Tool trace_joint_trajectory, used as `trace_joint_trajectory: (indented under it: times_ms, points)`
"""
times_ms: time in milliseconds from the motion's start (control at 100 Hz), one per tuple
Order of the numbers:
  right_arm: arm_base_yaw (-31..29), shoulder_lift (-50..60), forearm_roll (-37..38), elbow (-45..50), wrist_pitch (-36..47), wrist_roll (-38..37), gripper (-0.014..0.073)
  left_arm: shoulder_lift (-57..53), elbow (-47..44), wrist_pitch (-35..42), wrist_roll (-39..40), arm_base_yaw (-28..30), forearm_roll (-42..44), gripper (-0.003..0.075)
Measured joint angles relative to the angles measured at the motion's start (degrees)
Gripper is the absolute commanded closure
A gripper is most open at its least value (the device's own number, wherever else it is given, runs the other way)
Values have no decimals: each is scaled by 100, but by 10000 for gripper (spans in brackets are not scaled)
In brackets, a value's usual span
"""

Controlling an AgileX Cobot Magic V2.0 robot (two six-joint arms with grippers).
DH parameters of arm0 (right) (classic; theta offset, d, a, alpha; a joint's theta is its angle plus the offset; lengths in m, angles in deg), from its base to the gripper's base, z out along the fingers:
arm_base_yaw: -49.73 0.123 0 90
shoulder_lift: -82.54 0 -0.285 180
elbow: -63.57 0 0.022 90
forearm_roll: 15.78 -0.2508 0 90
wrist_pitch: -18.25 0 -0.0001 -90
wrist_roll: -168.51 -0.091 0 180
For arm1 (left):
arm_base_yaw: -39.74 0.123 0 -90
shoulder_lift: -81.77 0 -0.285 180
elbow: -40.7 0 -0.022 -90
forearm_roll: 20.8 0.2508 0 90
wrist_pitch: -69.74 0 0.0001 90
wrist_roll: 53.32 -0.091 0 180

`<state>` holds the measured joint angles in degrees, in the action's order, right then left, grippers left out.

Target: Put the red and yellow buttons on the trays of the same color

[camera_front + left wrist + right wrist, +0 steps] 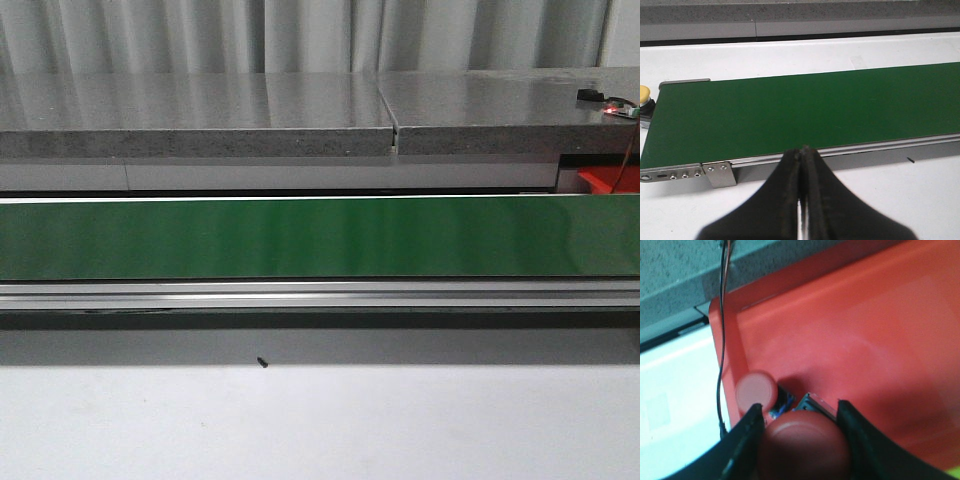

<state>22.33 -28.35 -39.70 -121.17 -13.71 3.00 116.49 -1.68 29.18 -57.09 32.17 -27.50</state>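
Observation:
In the right wrist view my right gripper is shut on a red button, its dark fingers pressed to both sides of the round cap, low over the red tray. Another red button rests inside that tray by its corner. My left gripper is shut and empty, hovering at the near rail of the green conveyor belt. A yellow button sits just beyond the belt's end. A bit of the yellow tray is in view at the bottom right corner of the right wrist view. Neither gripper shows in the front view.
The green belt spans the front view, with a grey stone ledge behind it and a corner of the red tray at far right. A thin cable hangs beside the tray's rim. White tabletop lies in front.

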Motion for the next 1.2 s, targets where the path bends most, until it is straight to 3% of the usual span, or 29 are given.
trace_joint_trajectory:
  times_ms: [440,840,910,1060,1200]
  points:
    - [0,-1239,0,-1122,-58,-22,359,0,0,0,0,0,0,739]
    - [0,-1849,0,-1245,-23,-22,347,0,0,0,0,0,0,739]
    - [0,-1862,0,-1245,0,-22,288,0,0,0,0,0,0,739]
    - [0,-1862,0,-1254,14,-22,48,0,0,0,0,0,0,739]
    - [0,-1862,12,-1254,25,-22,23,0,0,0,0,0,0,739]
